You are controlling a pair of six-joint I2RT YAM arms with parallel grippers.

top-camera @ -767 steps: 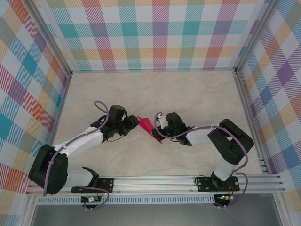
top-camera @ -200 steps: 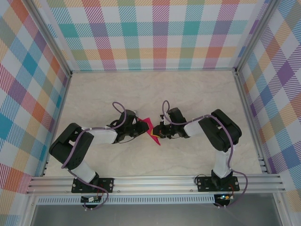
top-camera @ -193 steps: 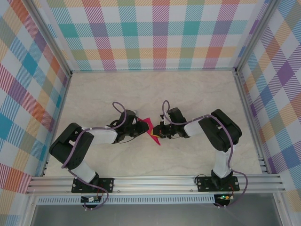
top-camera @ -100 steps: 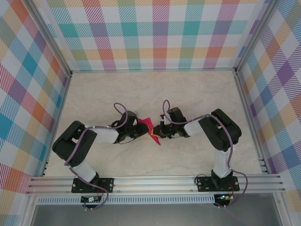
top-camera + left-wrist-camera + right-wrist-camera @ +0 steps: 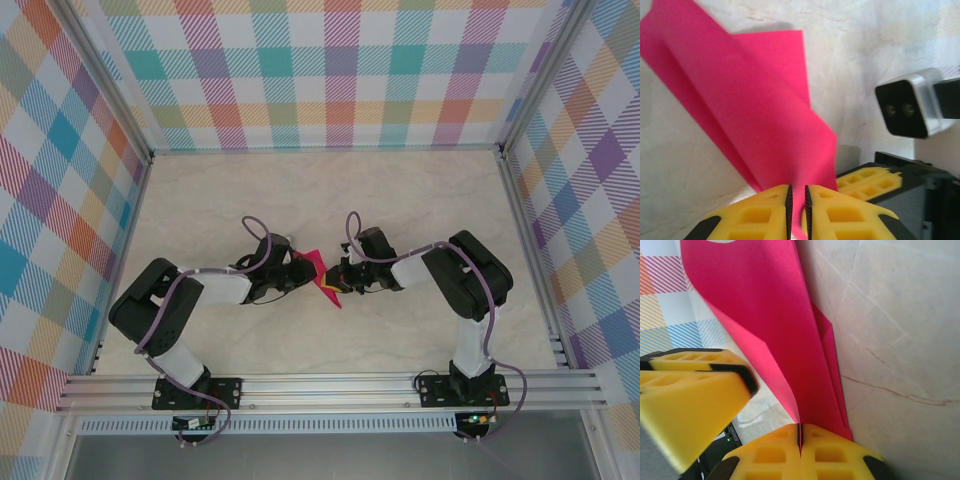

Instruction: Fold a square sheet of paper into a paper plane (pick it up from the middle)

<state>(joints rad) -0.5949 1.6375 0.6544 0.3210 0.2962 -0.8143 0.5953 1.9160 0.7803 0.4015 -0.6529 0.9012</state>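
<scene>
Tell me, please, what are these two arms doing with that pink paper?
They are folding it into a plane. The pink paper is already creased into several long layers and sits between the arms, over the middle of the table. The left pincer is partly open at one end of it and the right pincer is shut on another edge, so both are at it at once, fingers close together.

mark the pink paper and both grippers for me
folded pink paper [image 5: 757,112], left wrist view, middle of its broad face
left gripper [image 5: 797,194], left wrist view, between its fingertips
right gripper [image 5: 800,434], right wrist view, between its fingertips
</scene>
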